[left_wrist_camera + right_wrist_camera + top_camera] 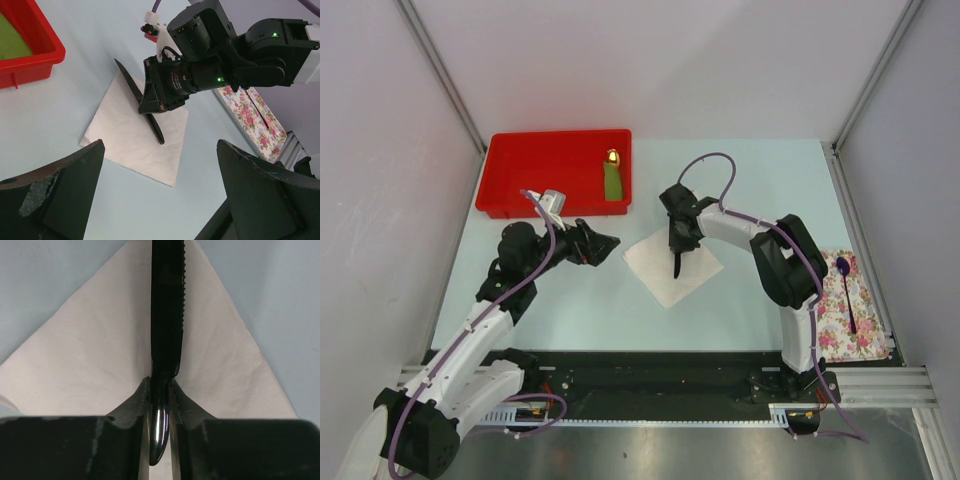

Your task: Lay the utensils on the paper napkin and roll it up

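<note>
The napkin is a plain white paper square. It lies flat at the table centre, turned so one corner points near.

The knife is thin and all black, with a serrated blade edge. It lies along the napkin's near-far diagonal, its handle between the right gripper fingers.

The spoon has a dark handle and a small purple bowl. It lies on the floral cloth at the right edge, bowl far, well apart from the napkin.
</note>
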`<state>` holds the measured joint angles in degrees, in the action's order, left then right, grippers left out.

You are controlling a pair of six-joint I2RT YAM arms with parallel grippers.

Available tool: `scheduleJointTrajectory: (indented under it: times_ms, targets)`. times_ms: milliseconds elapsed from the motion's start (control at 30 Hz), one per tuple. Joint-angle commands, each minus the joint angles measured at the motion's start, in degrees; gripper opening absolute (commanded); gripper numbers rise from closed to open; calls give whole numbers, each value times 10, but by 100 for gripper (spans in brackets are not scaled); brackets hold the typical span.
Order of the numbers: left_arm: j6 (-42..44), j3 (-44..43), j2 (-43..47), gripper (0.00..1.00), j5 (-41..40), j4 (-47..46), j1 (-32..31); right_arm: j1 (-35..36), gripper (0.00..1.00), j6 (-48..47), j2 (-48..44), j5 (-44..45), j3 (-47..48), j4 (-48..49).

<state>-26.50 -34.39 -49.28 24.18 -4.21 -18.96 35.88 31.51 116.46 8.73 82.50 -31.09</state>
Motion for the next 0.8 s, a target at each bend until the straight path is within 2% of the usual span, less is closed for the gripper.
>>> scheduleJointTrajectory:
  times_ms: [0,167,300,467,533,700,767]
  targets:
    - [1,2,1,100,2,-21,5,-5,22,14,10,-3,-16,9]
    - [2,1,-4,100,0,-22,5,-6,22,20,9,-7,-15,5]
    - [0,0,-10,100,2,-24,5,-7,30,23,4,-15,-16,1]
    - [0,-5,-16,100,4,-20,5,-10,32,29,0,-19,-16,-4]
    - [0,-10,-20,100,5,-17,5,-12,39,30,-4,-23,-17,-5]
    - [15,-37,-30,100,17,17,5,-19,43,14,-33,-39,5,-10]
    - [35,-56,-40,100,18,38,5,-22,56,-10,-56,-45,24,-13]
